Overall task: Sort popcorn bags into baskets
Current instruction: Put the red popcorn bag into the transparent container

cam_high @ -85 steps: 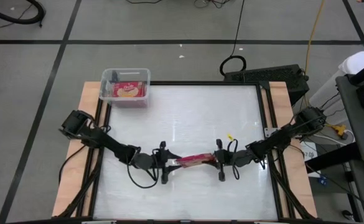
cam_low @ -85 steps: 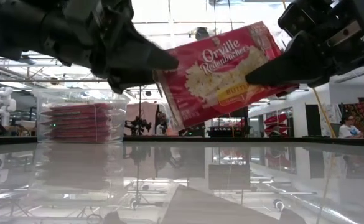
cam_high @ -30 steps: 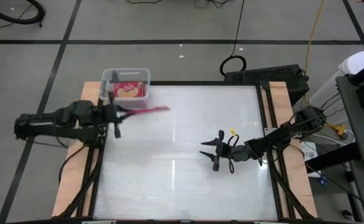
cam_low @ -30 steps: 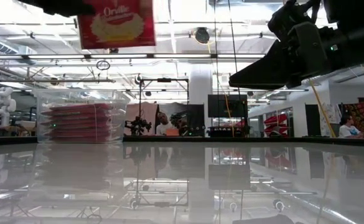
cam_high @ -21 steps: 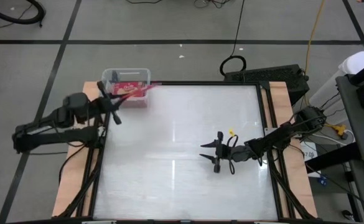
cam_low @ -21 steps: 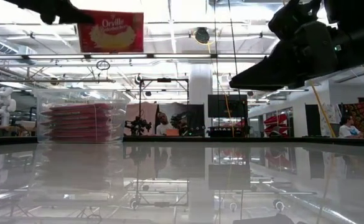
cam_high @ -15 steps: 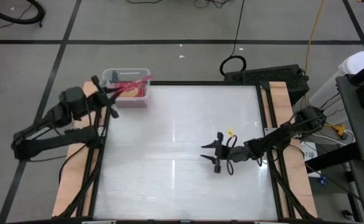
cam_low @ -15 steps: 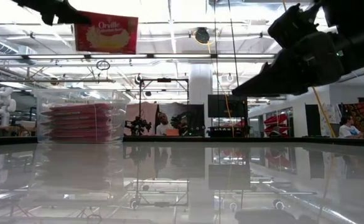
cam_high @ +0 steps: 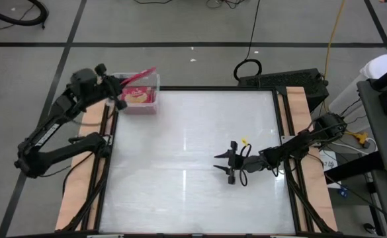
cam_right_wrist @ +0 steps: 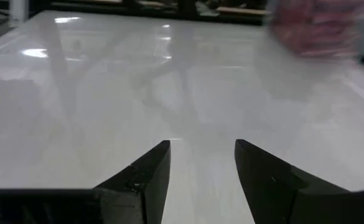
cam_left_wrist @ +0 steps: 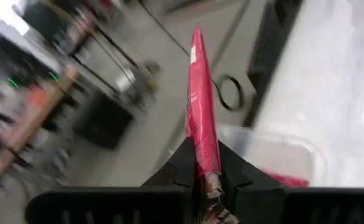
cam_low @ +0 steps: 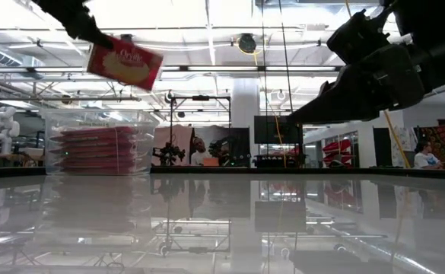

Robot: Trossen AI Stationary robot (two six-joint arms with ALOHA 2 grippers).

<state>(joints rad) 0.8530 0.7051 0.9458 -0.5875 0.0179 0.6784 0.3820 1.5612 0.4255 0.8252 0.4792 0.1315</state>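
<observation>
Table (cam_high: 193, 165): white worktop, bare in the middle, so I have much open room there.
Basket (cam_high: 150, 80): clear bin at the far left corner of the table, already holding a stack of red bags; its rim is narrow.
Left gripper (cam_high: 118, 84): my fingers are clamped on one popcorn bag (cam_high: 138, 75), held above the basket and tilted, edge up.
Step in hand: I judge I must turn the bag flat and centre it over the basket before I let go, otherwise a corner may catch the rim.
Right gripper (cam_high: 223, 162): waits low over the table toward its right side, fingers apart, holding nothing, well away from the basket.
</observation>
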